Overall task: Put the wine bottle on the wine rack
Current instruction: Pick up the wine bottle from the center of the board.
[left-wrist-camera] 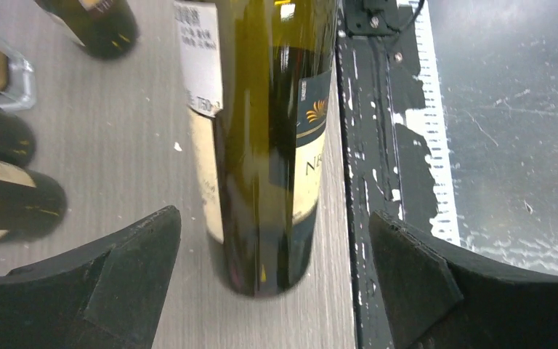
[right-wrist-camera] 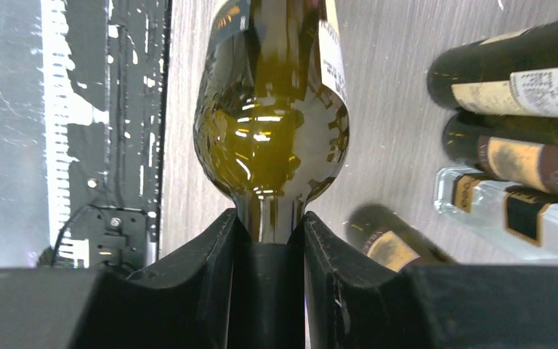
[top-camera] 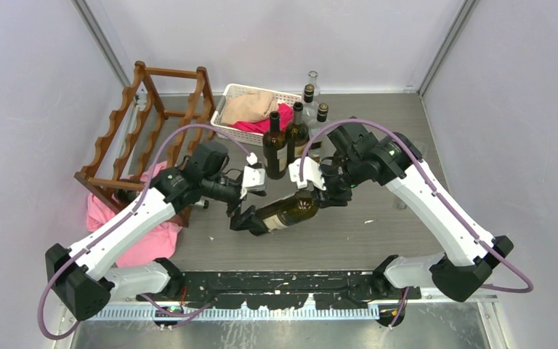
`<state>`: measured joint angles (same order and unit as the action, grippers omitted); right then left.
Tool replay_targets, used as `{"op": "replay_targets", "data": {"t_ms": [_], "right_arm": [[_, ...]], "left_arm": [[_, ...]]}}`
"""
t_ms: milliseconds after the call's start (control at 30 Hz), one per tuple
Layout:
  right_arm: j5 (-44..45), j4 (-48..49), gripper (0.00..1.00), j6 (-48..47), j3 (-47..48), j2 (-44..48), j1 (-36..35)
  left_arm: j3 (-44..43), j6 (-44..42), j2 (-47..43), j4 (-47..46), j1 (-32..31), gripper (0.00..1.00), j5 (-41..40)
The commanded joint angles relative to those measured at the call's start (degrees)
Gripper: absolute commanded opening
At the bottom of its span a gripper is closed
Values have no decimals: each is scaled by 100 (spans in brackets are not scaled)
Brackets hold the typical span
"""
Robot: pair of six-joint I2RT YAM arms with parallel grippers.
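Handover: right end effector [right-wrist-camera: 269,218] clamps the wine bottle [top-camera: 287,211] neck; left end effector [left-wrist-camera: 272,218], apart around its base, should probably grip next

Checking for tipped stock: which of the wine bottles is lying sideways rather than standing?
The olive-green bottle between the two arms: it lies level, neck clamped in the right jaws. Another lies in the wine rack; the rest stand upright by the white basket.

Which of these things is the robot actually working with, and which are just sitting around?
In the job: wine bottle, clamped by the neck in the right gripper; open left gripper at its base; wine rack.
Lying about: white basket of cloths; standing bottles; pink cloth by the rack.
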<state>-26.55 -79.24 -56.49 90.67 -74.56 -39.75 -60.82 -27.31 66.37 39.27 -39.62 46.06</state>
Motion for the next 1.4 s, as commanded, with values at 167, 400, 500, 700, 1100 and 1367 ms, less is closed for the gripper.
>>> {"op": "replay_targets", "data": {"t_ms": [167,400,500,700,1100,1367], "right_arm": [[-906,1265,1,1135,-707,860,261],[-749,2338,1,1830,-1505,1364,264],[-638,2564,1,1993,-1639,1467,266],[-467,3420,1,2730,-2026,1781,263],[-237,5363,1,3813,-2924,2266,263],[-335,5857,1,4094,-3108,2226,257]], "left_arm": [[-1135,2161,-243,-951,514,100,-991],[-2621,2587,339,483,896,96,-1529],[-2934,2201,419,1081,914,95,-2294],[-3878,2516,894,2000,1810,93,-3386],[-4229,2912,1393,1680,2795,92,-4314],[-4560,2769,2127,1999,3319,88,-4389]]}}
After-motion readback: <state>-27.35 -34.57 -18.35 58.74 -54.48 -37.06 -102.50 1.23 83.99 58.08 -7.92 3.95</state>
